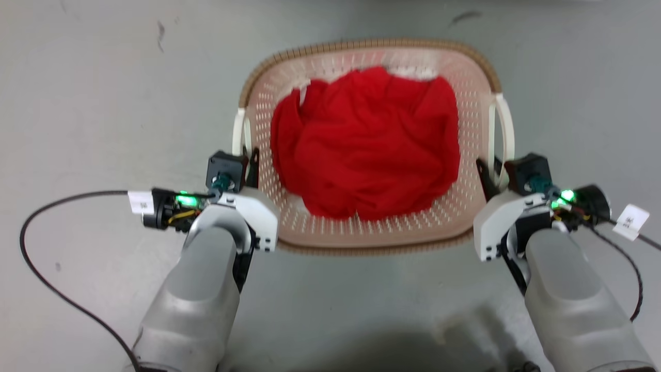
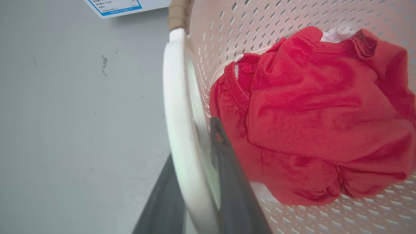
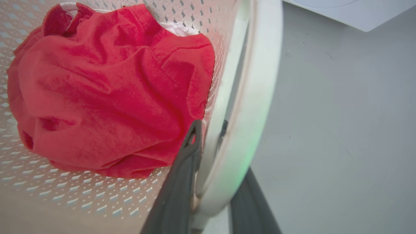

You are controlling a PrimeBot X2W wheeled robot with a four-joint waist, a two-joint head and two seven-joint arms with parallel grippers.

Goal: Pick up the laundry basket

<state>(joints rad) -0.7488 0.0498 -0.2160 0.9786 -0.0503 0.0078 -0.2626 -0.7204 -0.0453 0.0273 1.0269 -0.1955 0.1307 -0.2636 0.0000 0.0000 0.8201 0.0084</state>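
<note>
The basket (image 1: 361, 230) sits on the floor, left pincer (image 2: 191, 146) and right pincer (image 3: 209, 130) each clamped across a white handle (image 2: 177, 97); lifting unevenly could tilt it, or slick handles might slip from the thin fingers (image 3: 175, 188).

This looks like a laundry corner in a plain indoor test space, not a furnished home. Underfoot is a smooth, bare grey floor (image 1: 103, 77) with a few dark scuffs (image 1: 160, 32). Seen against it is a pale pink perforated plastic laundry basket (image 1: 372, 243) with a brown woven-look rim, holding a heap of crumpled red cloth garments (image 1: 366, 150). Beyond the basket, the left wrist view catches the edge of a white panel with a blue-bordered printed label (image 2: 113, 6). The right wrist view shows a corner of a smooth white casing (image 3: 357, 13). A thin black cable (image 1: 31, 258) loops through the air from the robot's left arm to its wrist camera, passing a white paper tag (image 1: 140, 201).
</note>
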